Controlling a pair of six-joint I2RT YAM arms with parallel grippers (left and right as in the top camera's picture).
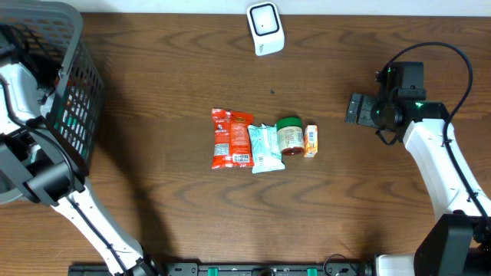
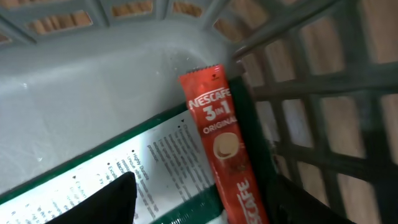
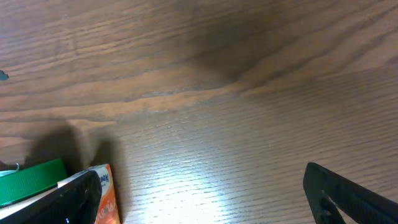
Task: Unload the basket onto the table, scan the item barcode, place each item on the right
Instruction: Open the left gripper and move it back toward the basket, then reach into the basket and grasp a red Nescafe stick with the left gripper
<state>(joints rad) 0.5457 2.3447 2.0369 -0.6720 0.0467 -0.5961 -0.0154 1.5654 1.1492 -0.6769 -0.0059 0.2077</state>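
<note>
nescafe sachet (image 2: 219,144), left wrist view only

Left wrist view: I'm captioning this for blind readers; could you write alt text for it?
A red Nescafé 3in1 Original sachet lies inside a grey plastic basket, partly over a green-and-white printed package, beside the lattice wall. A dark gripper finger shows at lower left, and brown wood shows through the basket's openings.

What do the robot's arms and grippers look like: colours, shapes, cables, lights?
The left arm and the right arm have smooth white shells joined by black joints. The right gripper is black and blocky, with a green light at its wrist and a thin black cable looping beside it. Its fingers are black.
</note>
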